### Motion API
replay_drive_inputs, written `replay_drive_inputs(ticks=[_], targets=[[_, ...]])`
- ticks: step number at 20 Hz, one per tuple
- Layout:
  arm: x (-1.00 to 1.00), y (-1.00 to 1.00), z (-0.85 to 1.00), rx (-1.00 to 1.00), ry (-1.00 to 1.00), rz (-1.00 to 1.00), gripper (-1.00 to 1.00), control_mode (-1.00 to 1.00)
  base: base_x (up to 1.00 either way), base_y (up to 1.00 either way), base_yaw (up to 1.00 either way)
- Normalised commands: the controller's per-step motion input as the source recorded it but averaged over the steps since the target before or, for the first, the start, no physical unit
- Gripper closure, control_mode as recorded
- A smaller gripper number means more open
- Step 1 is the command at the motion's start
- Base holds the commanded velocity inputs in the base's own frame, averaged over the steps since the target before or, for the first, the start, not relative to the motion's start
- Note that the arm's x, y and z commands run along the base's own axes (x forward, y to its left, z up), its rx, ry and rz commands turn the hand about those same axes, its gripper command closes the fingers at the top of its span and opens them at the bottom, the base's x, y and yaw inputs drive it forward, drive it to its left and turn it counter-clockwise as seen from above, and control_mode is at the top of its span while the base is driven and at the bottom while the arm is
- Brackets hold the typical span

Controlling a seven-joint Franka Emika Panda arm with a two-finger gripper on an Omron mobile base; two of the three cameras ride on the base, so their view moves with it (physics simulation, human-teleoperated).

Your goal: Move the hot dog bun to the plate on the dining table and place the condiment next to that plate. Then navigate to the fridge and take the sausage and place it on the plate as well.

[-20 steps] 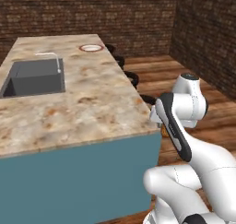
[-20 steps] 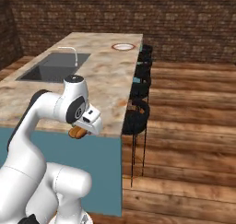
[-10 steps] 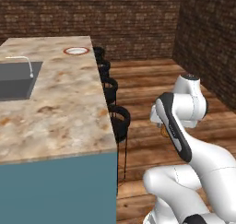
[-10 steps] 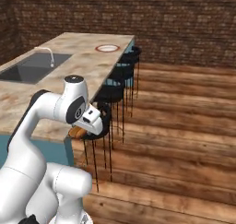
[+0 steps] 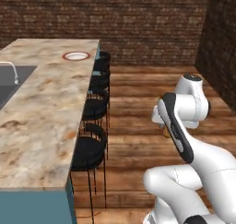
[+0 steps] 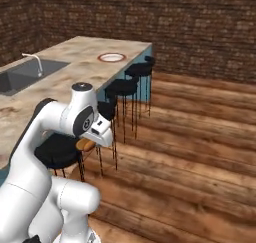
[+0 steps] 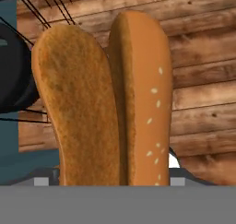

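The hot dog bun (image 7: 106, 98), orange-brown and split into two lobes, stands upright right in front of the hand camera. My gripper (image 6: 89, 144) is shut on it, holding it in the air over the wooden floor beside the stools. A bit of the bun (image 5: 165, 133) peeks from under the hand. The red-rimmed plate (image 5: 76, 56) (image 6: 111, 57) lies at the far end of the dining table (image 5: 41, 112) (image 6: 75, 54), well ahead of the gripper. The condiment, the fridge and the sausage are out of view.
Several black stools (image 5: 91, 149) (image 6: 122, 87) line the table's near side, between the arm and the top. A sink (image 6: 27, 76) with a faucet (image 5: 14, 72) is set in the table's left part. Brick walls stand behind, with wooden floor to the right.
The whole picture has shifted: the base has moved, so the table slid left and the stools and floor came into view. The arm's pose is the same, with the bun still held.
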Motion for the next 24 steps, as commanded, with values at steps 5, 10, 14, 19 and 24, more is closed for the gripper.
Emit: replay_drive_inputs(ticks=[5,10,14,19,24], targets=[[0.00,0.00,0.00,0.00,0.00,0.00,1.00,1.00,0.93,-0.77,0.44],[0.00,0.00,0.00,0.00,0.00,0.00,1.00,1.00,0.92,-0.74,0.46],[0.00,0.00,0.00,0.00,0.00,0.00,1.00,1.00,0.92,-0.76,0.45],[0.00,0.00,0.00,0.00,0.00,0.00,1.00,1.00,0.84,-0.84,0.43],[0.00,0.00,0.00,0.00,0.00,0.00,1.00,1.00,0.79,-0.96,0.36]])
